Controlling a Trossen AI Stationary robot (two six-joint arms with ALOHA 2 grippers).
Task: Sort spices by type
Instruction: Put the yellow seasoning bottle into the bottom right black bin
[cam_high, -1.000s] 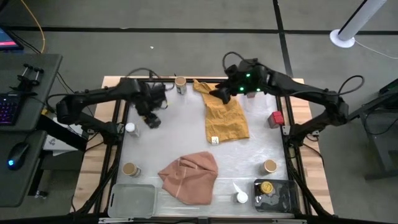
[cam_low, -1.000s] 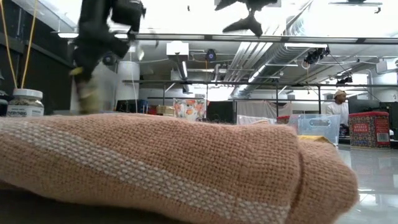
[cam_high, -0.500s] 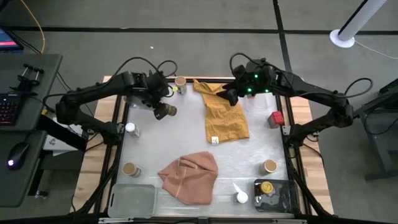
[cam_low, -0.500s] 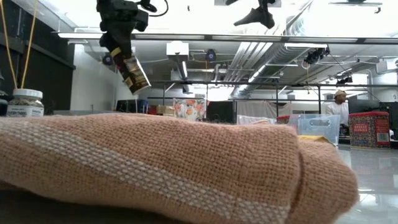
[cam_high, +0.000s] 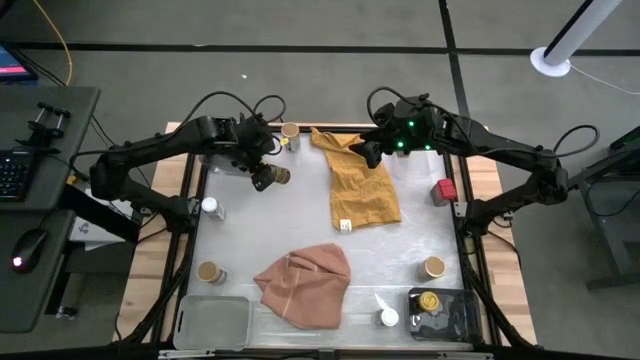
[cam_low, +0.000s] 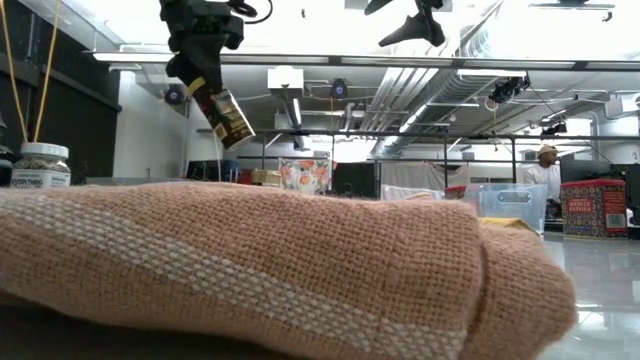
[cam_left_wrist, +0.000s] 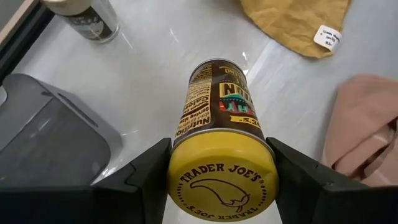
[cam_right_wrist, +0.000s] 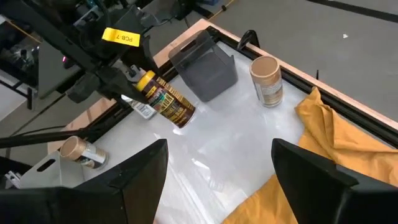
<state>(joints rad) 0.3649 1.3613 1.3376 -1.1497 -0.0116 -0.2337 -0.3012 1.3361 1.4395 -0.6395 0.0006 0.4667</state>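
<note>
Overhead, left gripper (cam_high: 262, 176) jaws clamp yellow-lidded jar (cam_high: 274, 177) above glossy table (cam_high: 400, 245); right gripper (cam_high: 366, 155) jaws apart.

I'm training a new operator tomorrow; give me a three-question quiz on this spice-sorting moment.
1. True or false: the left gripper holds the yellow-lidded brown-labelled jar lifted off the table.
2. Which cloth lies under the right gripper? A) the mustard cloth B) the pink cloth
3. Fill in: the right gripper's fingers are ____.

Key: 1 true; 2 A; 3 open, empty.
</note>
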